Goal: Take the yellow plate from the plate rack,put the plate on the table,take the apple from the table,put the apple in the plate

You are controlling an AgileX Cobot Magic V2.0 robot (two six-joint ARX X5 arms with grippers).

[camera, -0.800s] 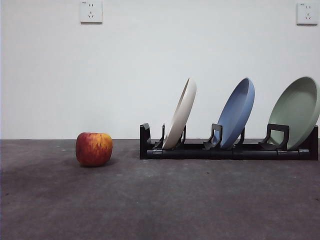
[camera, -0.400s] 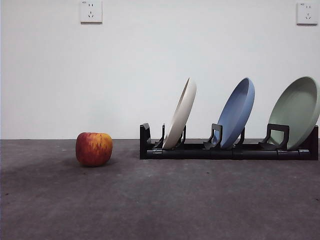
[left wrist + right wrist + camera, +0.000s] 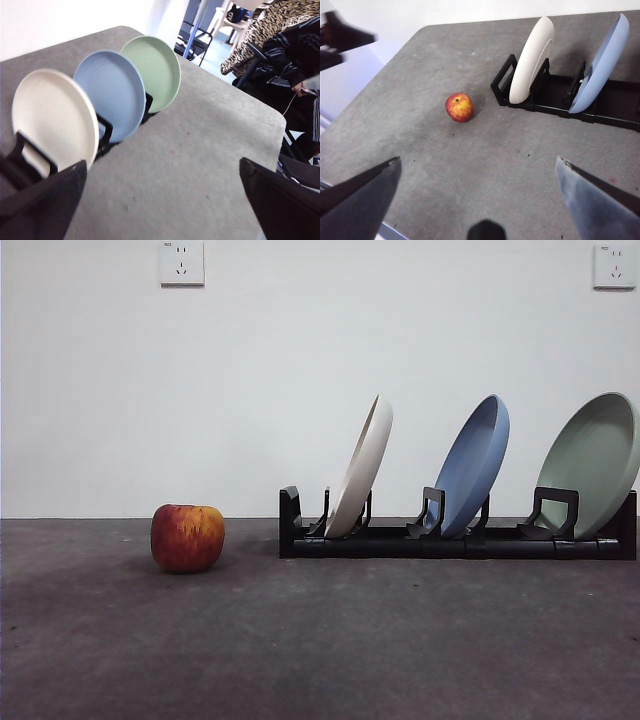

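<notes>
The yellow plate (image 3: 360, 478) leans in the first slot of the black plate rack (image 3: 460, 543), cream and seen nearly edge-on. The red apple (image 3: 187, 537) sits on the table (image 3: 400, 640) to the left of the rack. No arm shows in the front view. My left gripper (image 3: 160, 210) hovers open above the table, well short of the yellow plate (image 3: 50, 117) and its rack slot. High above the table's near side, my right gripper (image 3: 477, 200) stands open, well short of the apple (image 3: 459, 106) and the yellow plate (image 3: 532, 60).
A blue plate (image 3: 472, 478) and a pale green plate (image 3: 590, 465) stand in the further slots of the rack. A dark blurred arm part (image 3: 340, 37) shows at one corner of the right wrist view. A seated person (image 3: 280, 45) is beyond the table's edge.
</notes>
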